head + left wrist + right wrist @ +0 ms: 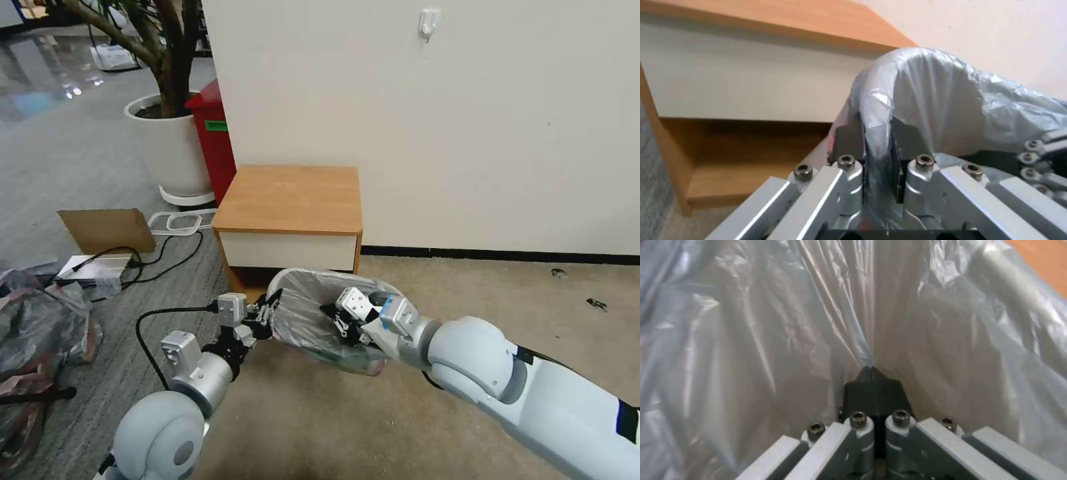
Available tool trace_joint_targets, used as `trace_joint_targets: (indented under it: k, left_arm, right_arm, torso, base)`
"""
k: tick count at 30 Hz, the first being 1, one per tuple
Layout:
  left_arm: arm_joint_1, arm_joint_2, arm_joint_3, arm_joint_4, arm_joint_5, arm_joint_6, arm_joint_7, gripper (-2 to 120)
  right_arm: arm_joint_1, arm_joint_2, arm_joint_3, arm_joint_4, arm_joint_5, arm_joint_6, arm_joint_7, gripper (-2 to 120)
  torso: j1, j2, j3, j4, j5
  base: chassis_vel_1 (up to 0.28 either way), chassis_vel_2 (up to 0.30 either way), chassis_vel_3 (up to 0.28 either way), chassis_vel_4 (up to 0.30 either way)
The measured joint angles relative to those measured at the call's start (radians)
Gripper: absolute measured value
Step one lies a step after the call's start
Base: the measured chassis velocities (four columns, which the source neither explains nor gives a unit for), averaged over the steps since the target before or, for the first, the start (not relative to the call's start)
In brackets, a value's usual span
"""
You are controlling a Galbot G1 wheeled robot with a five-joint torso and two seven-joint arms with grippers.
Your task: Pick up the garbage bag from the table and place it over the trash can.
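A pale wall with a dark skirting stands behind a beige carpet, and the table is set against it, its wooden top bare. To its left are a white plant pot and a red bin; cables and a heap of plastic bags lie on the grey floor at the left edge.

The garbage bag is in front of the table, low, stretched over the mouth of the trash can. The can itself is almost fully hidden under the film and behind the right arm; only a small pale part with some pink edge shows below the right wrist, and its shape cannot be made out well. The bag's opening faces up and toward the robot, and its long axis runs from left to right, between the two grippers.

The left gripper is at the left end of the bag. In the left wrist view its dark pads are clamped on a fold of the grey film where it bends over the rim. The right gripper is inside the opening, at the right side. In the right wrist view its fingertips are pressed together with a thin pleat of the plastic caught between them; the bottom of the bag is not visible.
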Motion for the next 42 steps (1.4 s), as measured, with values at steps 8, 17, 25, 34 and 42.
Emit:
trace_joint_targets:
  k: [8, 17, 25, 34, 42]
  left_arm:
    - [-0.011, 0.008, 0.01, -0.011, 0.035, 0.001, 0.016, 8]
    - [-0.017, 0.02, 0.011, -0.019, 0.088, 0.001, 0.051, 8]
    - [-0.041, 0.027, 0.023, -0.023, 0.115, 0.004, 0.061, 8]
    - [-0.045, 0.025, 0.05, -0.025, 0.16, 0.011, 0.083, 8]
    - [-0.047, 0.016, 0.059, -0.032, 0.162, 0.023, 0.083, 8]
  right_arm:
    - [0.028, 0.03, -0.055, -0.038, -0.022, 0.002, 0.015, 0]
    - [0.104, 0.066, -0.129, -0.123, -0.028, 0.002, 0.041, 0]
    - [0.143, 0.106, -0.174, -0.214, -0.039, 0.003, 0.074, 0]
    - [0.174, 0.131, -0.207, -0.268, -0.049, 0.003, 0.093, 0]
    - [0.199, 0.143, -0.242, -0.303, -0.081, 0.003, 0.1, 0]
  torso:
    - [0.0, 0.0, 0.0, 0.0001, 0.0]
    - [0.0, 0.0, 0.0, 0.0001, -0.0001]
    - [0.0, 0.0, 0.0, 0.0001, 0.0]
    - [0.0, 0.0, 0.0, 0.0001, 0.0]
    - [0.0, 0.0, 0.0, 0.0001, 0.0]
  base:
    - [0.0, 0.0, 0.0, 0.0]
    - [0.0, 0.0, 0.0, 0.0]
    - [0.0, 0.0, 0.0, 0.0]
    - [0.0, 0.0, 0.0, 0.0]
    - [0.0, 0.0, 0.0, 0.0]
